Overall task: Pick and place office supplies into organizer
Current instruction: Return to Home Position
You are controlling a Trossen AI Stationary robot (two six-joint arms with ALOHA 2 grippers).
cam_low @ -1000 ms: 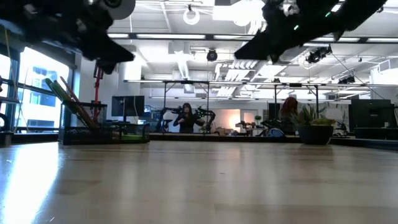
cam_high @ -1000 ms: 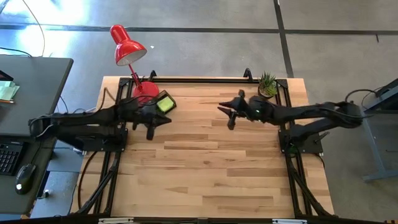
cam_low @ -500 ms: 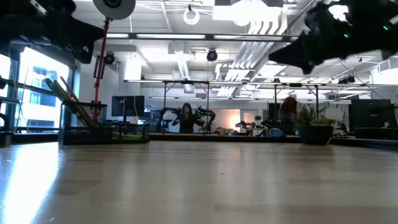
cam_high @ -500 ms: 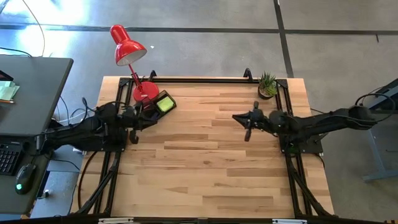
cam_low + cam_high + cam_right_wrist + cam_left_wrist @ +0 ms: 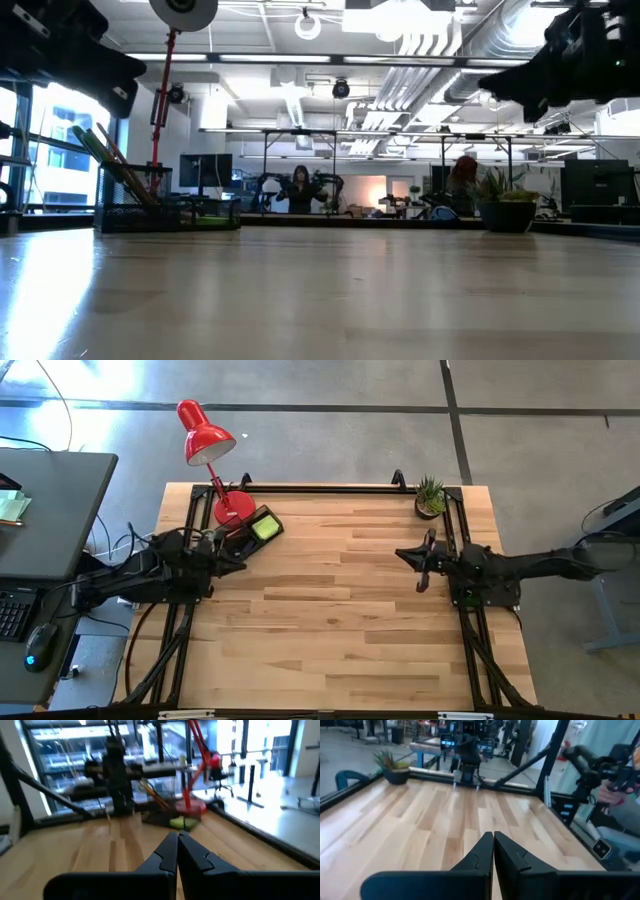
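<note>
The black organizer (image 5: 252, 530) sits at the table's far left, next to the red lamp's base, with the lime-green sticky-note pad (image 5: 265, 528) lying in it. In the low view, orange pencils and a green handle (image 5: 108, 160) lean up out of the organizer (image 5: 165, 213). The right wrist view shows the organizer (image 5: 162, 816) and the pad (image 5: 184, 823) far ahead. My left gripper (image 5: 238, 563) (image 5: 493, 851) hovers shut just near of the organizer. My right gripper (image 5: 410, 558) (image 5: 177, 851) hovers shut near the table's right edge. Both hold nothing.
A red desk lamp (image 5: 205, 435) stands at the far left corner on its base (image 5: 232, 506). A small potted plant (image 5: 430, 496) stands at the far right corner. A black frame (image 5: 330, 489) runs along the far edge. A person (image 5: 620, 790) shows beyond the table.
Both arms have drawn back from the middle of the table. The left gripper has moved toward the table's left edge, away from the organizer. The right gripper has moved toward the right edge and slightly nearer. Nothing on the table has moved.
</note>
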